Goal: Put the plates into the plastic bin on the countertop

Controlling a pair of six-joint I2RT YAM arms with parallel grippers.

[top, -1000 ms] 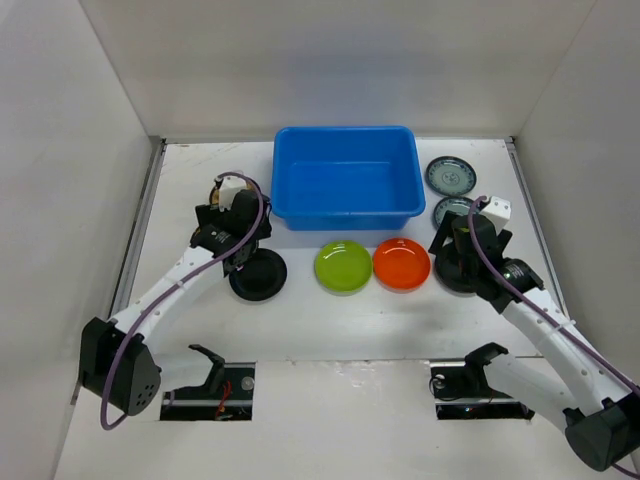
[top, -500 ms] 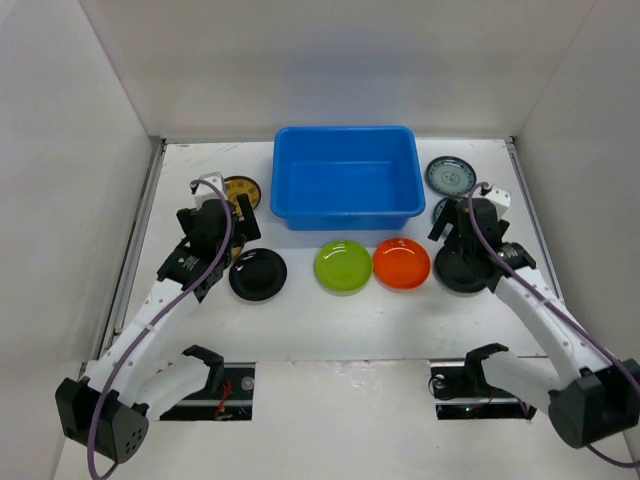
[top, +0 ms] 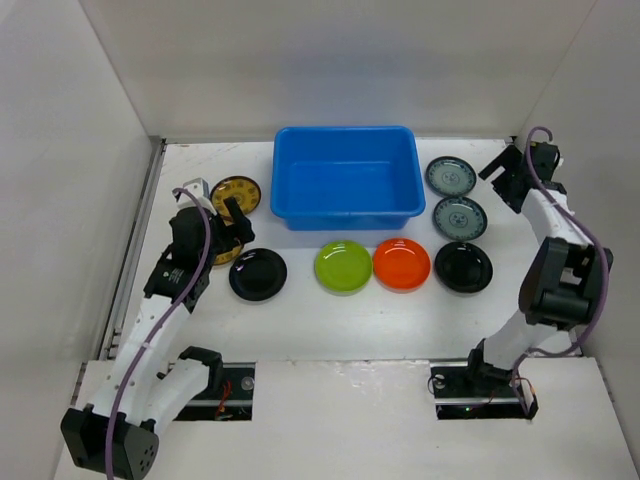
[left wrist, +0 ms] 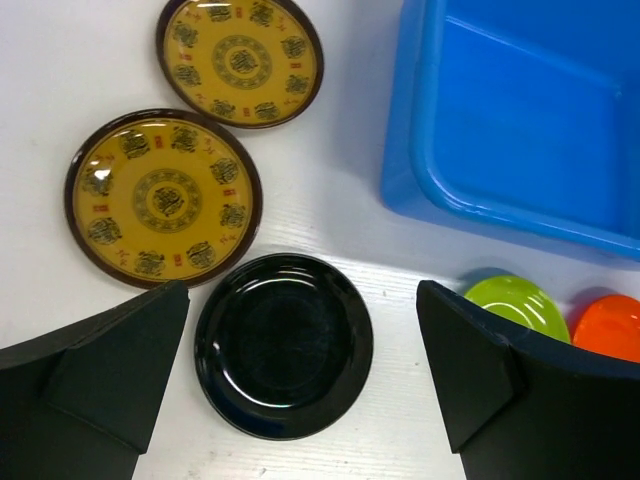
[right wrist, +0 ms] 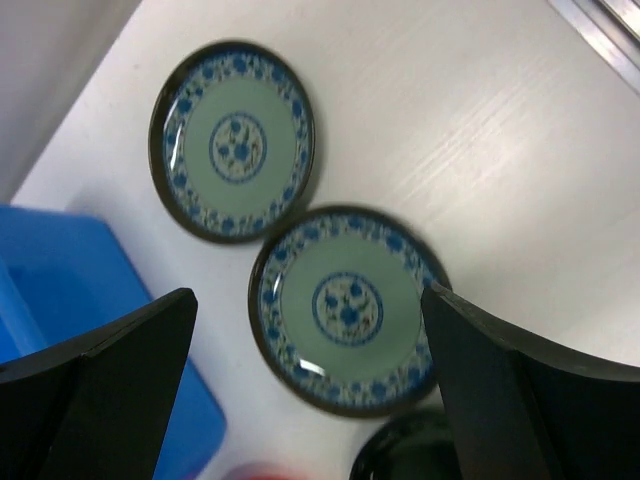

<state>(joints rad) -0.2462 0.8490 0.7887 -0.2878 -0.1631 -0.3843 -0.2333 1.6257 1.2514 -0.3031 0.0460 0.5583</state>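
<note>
The blue plastic bin stands empty at the back centre of the white countertop. In front of it lie a black plate, the lime green plate, the orange plate and a second black plate. Two blue-grey plates lie right of the bin. Two yellow-brown plates lie left of it. My left gripper is open and empty above the left black plate. My right gripper is open and empty to the right of the blue-grey plates.
White walls close in the countertop on the left, back and right. The right arm stretches along the right wall. The bin's corner shows in the left wrist view and the right wrist view.
The left gripper has drawn back to the left, uncovering a yellow-brown plate. The right arm has swung from the right black plate to the back right, beside the blue-grey plates. No plate has moved.
</note>
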